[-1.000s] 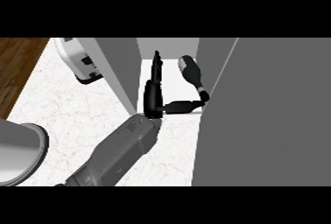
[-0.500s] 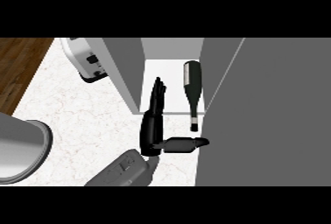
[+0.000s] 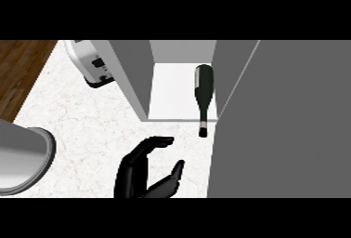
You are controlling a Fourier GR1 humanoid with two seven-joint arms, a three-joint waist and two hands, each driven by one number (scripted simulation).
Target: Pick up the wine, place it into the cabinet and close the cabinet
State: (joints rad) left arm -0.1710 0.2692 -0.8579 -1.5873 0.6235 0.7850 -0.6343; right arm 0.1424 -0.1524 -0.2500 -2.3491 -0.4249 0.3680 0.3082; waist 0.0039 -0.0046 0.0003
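Robot hand [image 3: 140, 174], fingers relaxed and holding nothing, sits over the bench [image 3: 82, 125] just before the cabinet [image 3: 182, 93], where the wine [image 3: 204, 93] lies released, neck overhanging the front edge, door unclosed.

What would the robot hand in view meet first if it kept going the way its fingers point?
Probably the neck of the wine bottle; the robot hand points there, though depth is unclear.

Wine [image 3: 204, 95] lying in cabinet [image 3: 137, 74] (neck past the front edge); hand [image 3: 140, 172] before it, apart.
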